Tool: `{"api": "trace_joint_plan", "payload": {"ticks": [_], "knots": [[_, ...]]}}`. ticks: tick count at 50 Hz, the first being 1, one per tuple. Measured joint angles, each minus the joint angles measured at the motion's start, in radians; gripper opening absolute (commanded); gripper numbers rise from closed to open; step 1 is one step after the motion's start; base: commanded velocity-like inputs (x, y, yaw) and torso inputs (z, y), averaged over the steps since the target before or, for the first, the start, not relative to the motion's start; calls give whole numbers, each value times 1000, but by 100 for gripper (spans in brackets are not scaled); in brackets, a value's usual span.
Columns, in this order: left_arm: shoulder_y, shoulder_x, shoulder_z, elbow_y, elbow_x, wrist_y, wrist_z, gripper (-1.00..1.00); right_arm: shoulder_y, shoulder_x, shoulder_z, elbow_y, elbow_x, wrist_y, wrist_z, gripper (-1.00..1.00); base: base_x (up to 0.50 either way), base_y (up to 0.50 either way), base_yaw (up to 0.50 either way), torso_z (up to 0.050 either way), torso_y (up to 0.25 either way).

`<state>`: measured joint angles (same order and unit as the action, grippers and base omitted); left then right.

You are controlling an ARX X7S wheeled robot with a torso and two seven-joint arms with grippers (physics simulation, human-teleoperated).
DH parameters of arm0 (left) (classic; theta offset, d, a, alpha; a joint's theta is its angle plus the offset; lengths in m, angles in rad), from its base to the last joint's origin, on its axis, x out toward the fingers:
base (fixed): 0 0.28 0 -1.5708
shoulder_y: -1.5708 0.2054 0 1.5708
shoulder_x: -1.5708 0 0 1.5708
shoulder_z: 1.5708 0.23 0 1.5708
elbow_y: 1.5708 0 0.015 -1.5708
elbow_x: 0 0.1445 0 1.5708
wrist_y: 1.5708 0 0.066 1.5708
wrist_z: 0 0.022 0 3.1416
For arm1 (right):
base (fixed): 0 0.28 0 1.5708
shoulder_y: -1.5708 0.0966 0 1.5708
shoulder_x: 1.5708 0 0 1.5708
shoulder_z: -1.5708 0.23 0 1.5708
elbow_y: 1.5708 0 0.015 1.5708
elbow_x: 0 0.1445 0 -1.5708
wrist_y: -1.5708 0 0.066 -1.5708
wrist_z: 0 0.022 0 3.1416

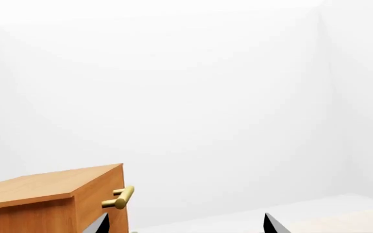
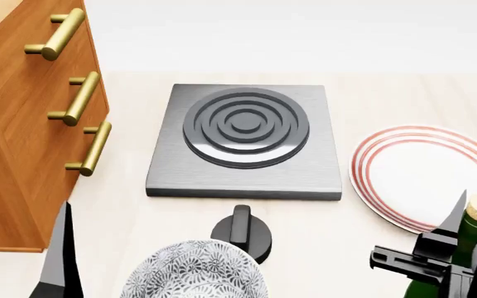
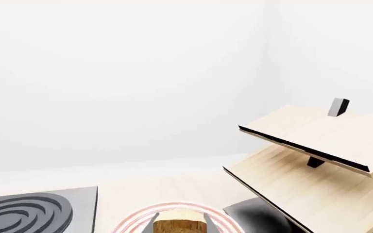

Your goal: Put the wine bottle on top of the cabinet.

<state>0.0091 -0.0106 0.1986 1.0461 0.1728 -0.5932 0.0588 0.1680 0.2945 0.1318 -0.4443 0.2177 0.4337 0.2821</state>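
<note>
Head view: the right gripper (image 2: 468, 239) clamps the wine bottle (image 2: 469, 231) by its neck, just beside the red-ringed plate (image 2: 404, 167). Left of the plate sits the hotplate (image 2: 245, 139), then the cabinet (image 2: 23, 136). Left gripper (image 1: 183, 224) fingers spread apart.

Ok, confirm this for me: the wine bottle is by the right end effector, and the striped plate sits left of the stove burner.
Not quite. In the head view the striped plate sits right of the stove burner, not left. The wine bottle is indeed at the right end effector.
</note>
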Motion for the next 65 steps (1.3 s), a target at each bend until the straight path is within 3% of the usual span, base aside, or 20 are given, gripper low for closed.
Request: {"api": "trace_joint_plan", "payload": {"ticks": [10,33,65], "knots": [[-1,-1,5,0,-5,-6,0,100,77,40,11,-121,62,151,5,-100,0,0,0,0,0],[-3,-4,20,0,2,-15,3,100,454,68,-47,-353,244,547,20,-100,0,0,0,0,0],[-8,-10,136,-46,-18,-23,27,100,669,-65,-273,-213,264,539,20,-100,0,0,0,0,1]]}}
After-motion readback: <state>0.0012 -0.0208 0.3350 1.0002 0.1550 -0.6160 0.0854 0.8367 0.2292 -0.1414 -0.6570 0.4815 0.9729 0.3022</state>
